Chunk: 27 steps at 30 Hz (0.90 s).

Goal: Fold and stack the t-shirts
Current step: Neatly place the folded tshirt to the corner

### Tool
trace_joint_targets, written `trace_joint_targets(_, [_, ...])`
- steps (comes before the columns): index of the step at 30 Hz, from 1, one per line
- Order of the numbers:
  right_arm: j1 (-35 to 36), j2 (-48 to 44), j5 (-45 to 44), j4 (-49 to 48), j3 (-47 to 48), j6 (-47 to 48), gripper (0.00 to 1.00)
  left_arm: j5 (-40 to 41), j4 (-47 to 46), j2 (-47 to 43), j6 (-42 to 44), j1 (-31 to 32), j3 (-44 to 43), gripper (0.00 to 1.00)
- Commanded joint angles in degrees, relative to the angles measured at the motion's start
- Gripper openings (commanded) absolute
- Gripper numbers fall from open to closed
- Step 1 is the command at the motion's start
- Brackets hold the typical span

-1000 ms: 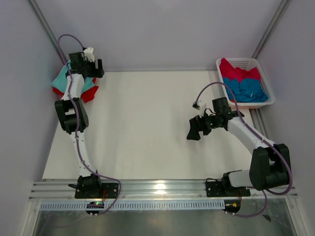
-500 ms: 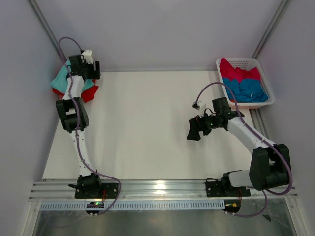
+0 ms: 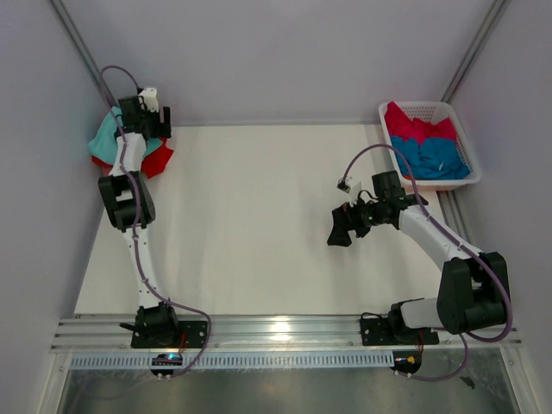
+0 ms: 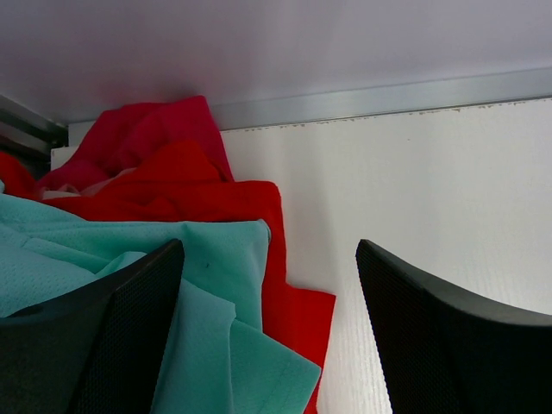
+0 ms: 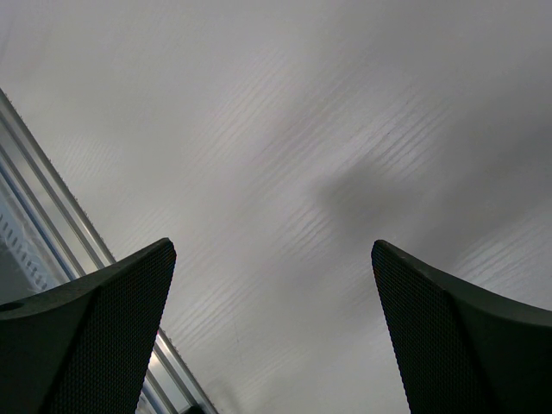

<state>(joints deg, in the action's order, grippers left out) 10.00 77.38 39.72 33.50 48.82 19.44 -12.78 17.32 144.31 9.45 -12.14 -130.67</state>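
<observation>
T-shirts [image 4: 207, 259] lie heaped just under the open left jaws; right jaws gape empty.

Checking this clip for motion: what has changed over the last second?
The left gripper, open and empty, edged left toward the mint-teal t-shirt and bright red t-shirt heaped in the far-left corner. Nothing was grasped or released. The right gripper, both shirts and the white basket stayed put.

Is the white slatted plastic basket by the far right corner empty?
No, the white slatted plastic basket holds a crimson-pink cloth t-shirt and a blue cloth t-shirt.
</observation>
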Motion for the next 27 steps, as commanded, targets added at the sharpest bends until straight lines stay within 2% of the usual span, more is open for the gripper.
trace_joint_targets(1, [-0.2, 0.0, 0.3, -0.6, 0.0, 1.1, 0.99, 3.6, -2.2, 1.4, -0.8, -3.0, -3.0, 0.83])
trace_joint_targets(15, [-0.2, -0.5, 0.5, -0.6, -0.1, 1.2, 0.99, 7.1, -1.6, 2.6, -3.0, -4.0, -3.0, 0.83])
trace_joint_targets(22, [-0.2, -0.3, 0.7, -0.5, 0.0, 1.1, 1.00, 4.7, -1.9, 2.4, -3.9, -4.6, -1.6, 0.83])
trace_joint_targets(27, [-0.2, -0.5, 0.8, -0.8, 0.0, 0.8, 0.99, 2.2, -2.1, -1.1, -3.8, -3.9, 0.8, 0.89])
